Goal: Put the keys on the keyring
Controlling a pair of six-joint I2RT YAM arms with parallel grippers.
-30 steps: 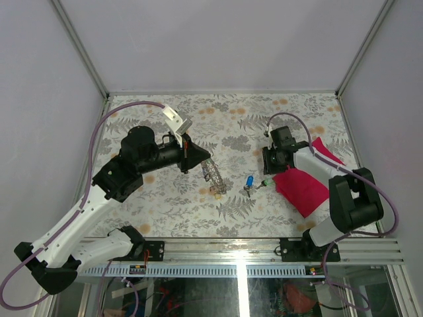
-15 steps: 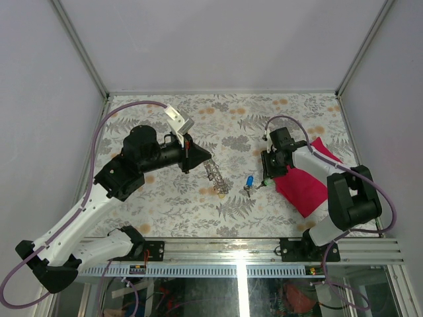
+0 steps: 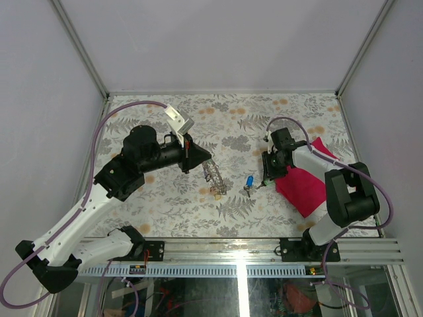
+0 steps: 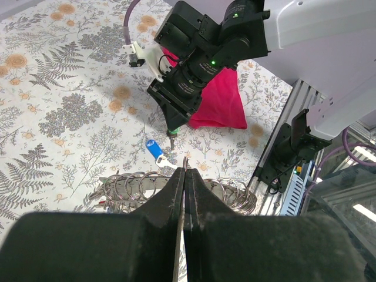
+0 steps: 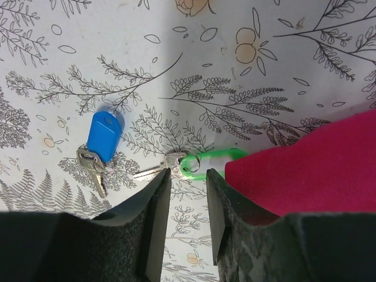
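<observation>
Nearest the arm bases, the two keys lie flat on the floral table [image 3: 165, 201], close together but apart. The blue-headed key [image 5: 104, 136] sits to the left, its metal blade angled toward the near edge. The green-headed key [image 5: 208, 161] lies to its right, with the far end of its green tag touching the edge of the red cloth [image 5: 305, 170]. The cloth is spread on the table under the right arm.

The right hand [image 5: 188, 173] points down just over the green-headed key. Its fingers stand a narrow gap apart on either side of the small split ring where blade meets tag, and they grip nothing.

A little further back and to the left, the keyring [image 3: 215, 179] hangs as a bunch of grey wire loops, well apart from both keys. Its lower end is in the air above the table. The left hand [image 4: 184, 176] is pressed fully together on its upper edge, and loops fan out on both sides of the fingertips.
</observation>
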